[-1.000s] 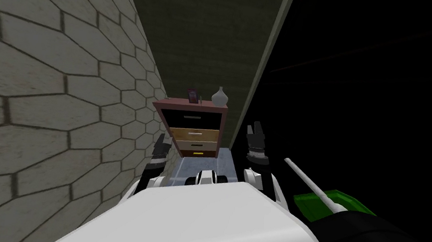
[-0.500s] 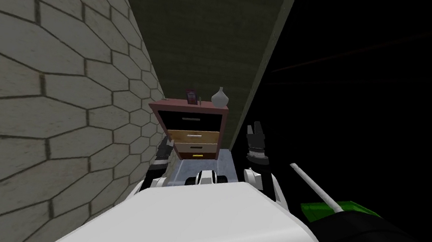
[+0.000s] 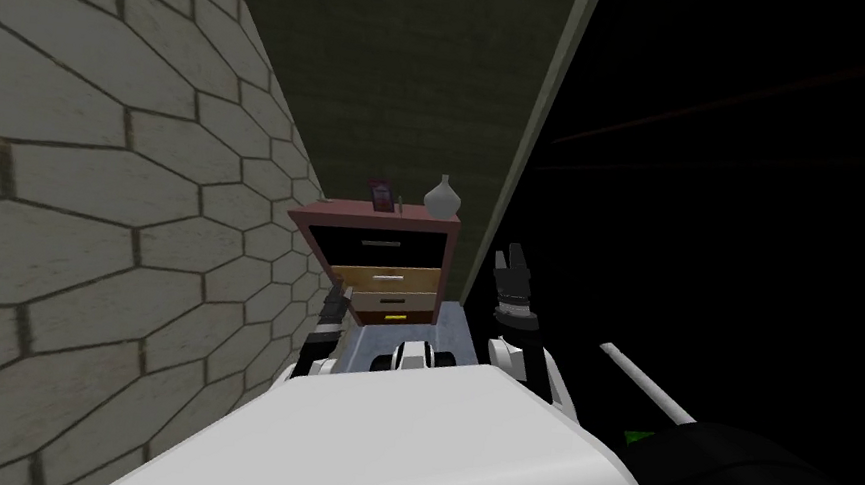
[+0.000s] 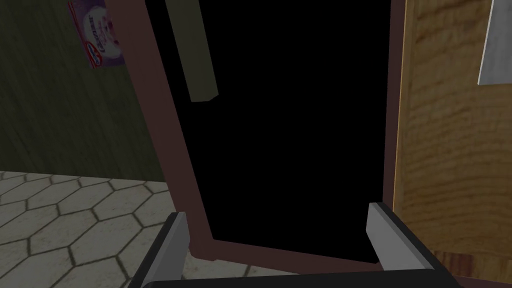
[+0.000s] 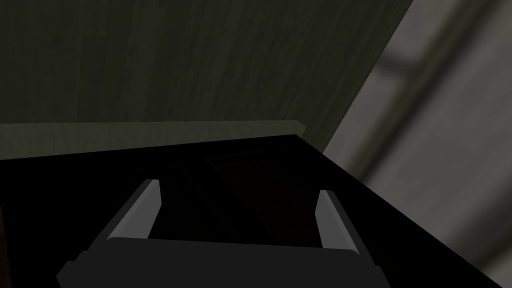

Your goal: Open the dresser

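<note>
The dresser (image 3: 376,264) stands against the dark green back wall. It has a reddish-brown frame and several stacked drawers. The top drawer front (image 3: 375,245) is black, the one below (image 3: 389,277) is light wood. All drawers look pushed in. My left gripper (image 3: 335,303) is low at the dresser's left front corner, beside the tiled wall. In the left wrist view this gripper (image 4: 277,235) is open, close to the black drawer front (image 4: 290,125), its dull handle (image 4: 192,55) and the wood drawer (image 4: 450,140). My right gripper (image 3: 514,260) is raised to the dresser's right, open (image 5: 237,210) and holding nothing.
A hexagon-tiled wall (image 3: 101,220) runs close along my left. On the dresser top stand a white vase (image 3: 441,196) and a small purple box (image 3: 382,194). A pale rod (image 3: 643,377) and a black area (image 3: 748,187) lie to the right.
I have moved closer to the dresser; it shows slightly larger and lower. The green thing at the right has slid almost out of view. Both grippers stay open.
</note>
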